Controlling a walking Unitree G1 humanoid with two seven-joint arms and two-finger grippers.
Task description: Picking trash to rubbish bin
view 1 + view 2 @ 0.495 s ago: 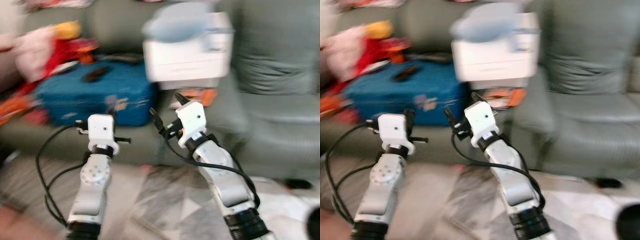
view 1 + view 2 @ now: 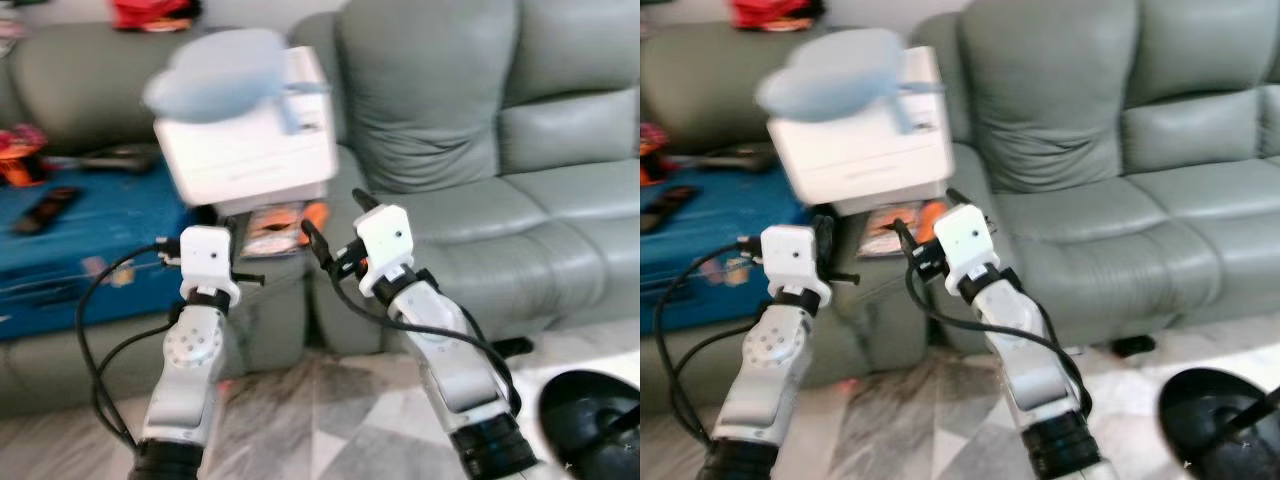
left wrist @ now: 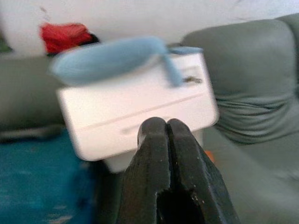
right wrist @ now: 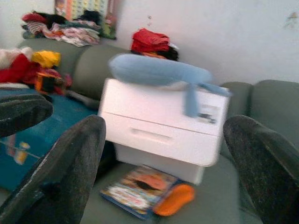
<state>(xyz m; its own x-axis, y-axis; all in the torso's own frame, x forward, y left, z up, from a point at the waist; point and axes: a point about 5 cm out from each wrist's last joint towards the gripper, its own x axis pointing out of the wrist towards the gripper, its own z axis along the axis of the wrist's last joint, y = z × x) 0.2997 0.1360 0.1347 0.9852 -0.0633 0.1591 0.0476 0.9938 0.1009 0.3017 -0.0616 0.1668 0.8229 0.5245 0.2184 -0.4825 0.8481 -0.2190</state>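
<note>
Swinging right, my view now takes in more sofa. Left gripper pressed together, right gripper spread, both empty before the sofa. No trash identified yet; picking and binning remain.

Both arms are silver-grey metal tubes that end in a black ribbed collar near the lower edge of the head views. The left arm has a round joint disc with small holes in a ring on its face, and above it a black band and a white boxy wrist housing. The right arm carries the same kind of white housing with one dark round dot on its side. Black cables loop loosely from the left housing down along the arm; another black cable runs across the right arm. The fingers are matt black, thick and rounded at the tips, with a slightly grainy surface.
</note>
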